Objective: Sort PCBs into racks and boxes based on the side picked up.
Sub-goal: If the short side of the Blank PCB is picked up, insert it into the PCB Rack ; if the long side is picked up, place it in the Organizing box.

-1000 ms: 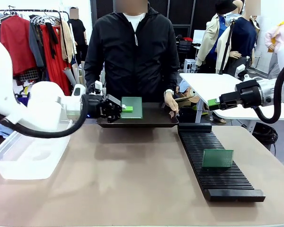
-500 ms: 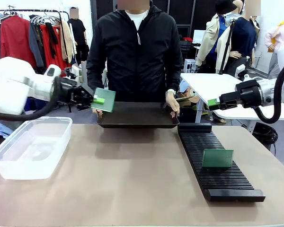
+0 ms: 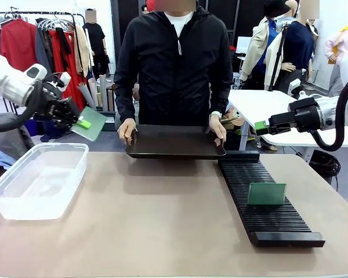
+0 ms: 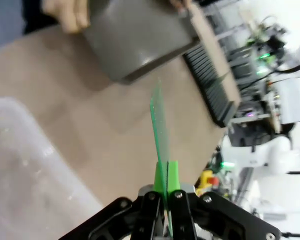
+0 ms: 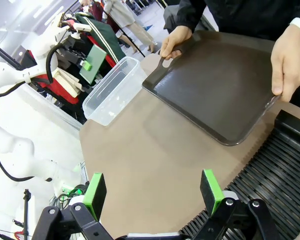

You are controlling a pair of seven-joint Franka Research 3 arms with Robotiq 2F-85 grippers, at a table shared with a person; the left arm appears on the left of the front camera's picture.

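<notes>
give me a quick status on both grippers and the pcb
Left gripper shut on PCB, above the box far rim. Right gripper open, holding nothing. Second PCB upright in rack. Nothing in the way.

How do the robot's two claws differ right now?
The left gripper is shut on a green PCB, held tilted above the clear box; the right gripper is open and holds nothing. The left sits over the table's left end, the right off its far right side. Both have green pads.

Clothes rack [image 3: 46, 35] left, white table [image 3: 261, 107] right.
</notes>
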